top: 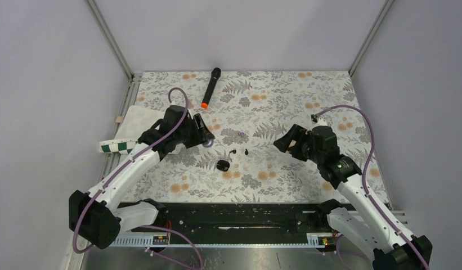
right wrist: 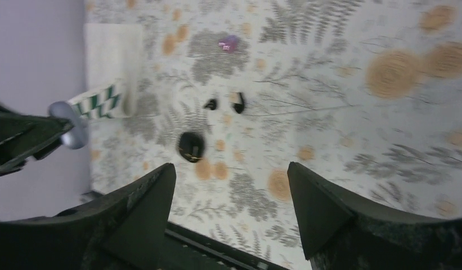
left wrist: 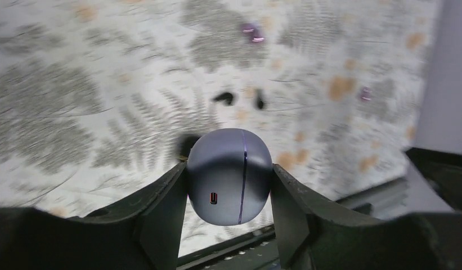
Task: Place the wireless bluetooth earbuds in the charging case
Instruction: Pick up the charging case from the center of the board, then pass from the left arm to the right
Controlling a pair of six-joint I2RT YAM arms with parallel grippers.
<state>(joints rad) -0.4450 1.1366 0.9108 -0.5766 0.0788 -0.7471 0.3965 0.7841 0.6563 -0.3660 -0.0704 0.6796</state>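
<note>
The charging case (left wrist: 228, 174), a glossy rounded pebble with a seam and a small slot, sits between the fingers of my left gripper (left wrist: 229, 185), which is shut on it. From above, that gripper (top: 206, 141) is left of centre on the floral mat. Two tiny black earbuds (top: 233, 152) (top: 246, 152) lie side by side on the mat to the gripper's right; the left wrist view has them beyond the case (left wrist: 224, 98) (left wrist: 260, 101). My right gripper (top: 283, 142) hovers open to their right, with nothing between its fingers (right wrist: 155, 191). It looks down at the earbuds (right wrist: 211, 104) (right wrist: 238, 102).
A small black round object (top: 222, 165) lies on the mat just near of the earbuds. A purple bit (top: 242, 134) lies behind them. A black microphone with an orange end (top: 210, 88) rests at the back. A white cloth (top: 135, 121) and a green-checked strip (top: 117, 147) lie at the left.
</note>
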